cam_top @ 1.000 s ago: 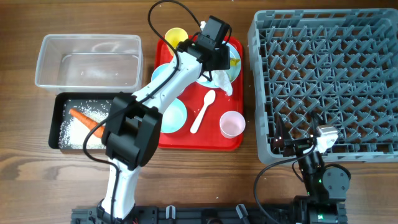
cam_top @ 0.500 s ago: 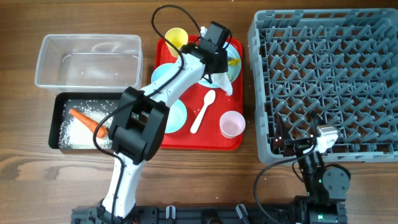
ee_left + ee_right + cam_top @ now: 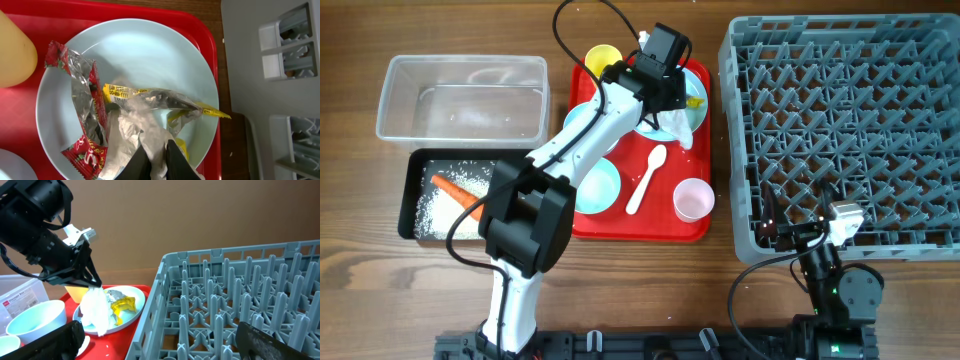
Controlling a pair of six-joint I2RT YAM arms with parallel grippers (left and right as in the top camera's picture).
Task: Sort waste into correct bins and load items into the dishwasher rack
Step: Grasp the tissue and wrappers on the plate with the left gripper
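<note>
Since half a second ago your left arm's elbow has swung back out over the shallow black rectangular tray (image 3: 408,195), while its wrist has stayed over the far end of the flat red serving tray (image 3: 650,225). Your left gripper (image 3: 157,148) now has its jaws drawn narrow, pinched on the crumpled white tissue (image 3: 132,132). That tissue sits on the round light blue plate (image 3: 150,55), beside the crinkled red wrapper (image 3: 82,152) and partly over the silver-yellow wrapper (image 3: 155,97). From the right wrist view the tissue hangs down from the jaws in a long drape, and its lower end reaches past the plate's near rim, so it looks gripped but not yet lifted clear. Your next move likely depends on one relation: both bins lie to the left of the held tissue. The clear rectangular plastic tub (image 3: 470,105) is roughly level with the gripper across the round yellow cup (image 3: 603,58), and the black tray lies nearer you. Since the black tray already holds rice and a carrot, the tub is probably the tissue's place. Your left arm is much the nearer one. Your right gripper (image 3: 160,330) stands wide and empty, well apart at the near edge of the large grey plastic dishwasher rack (image 3: 840,120).
</note>
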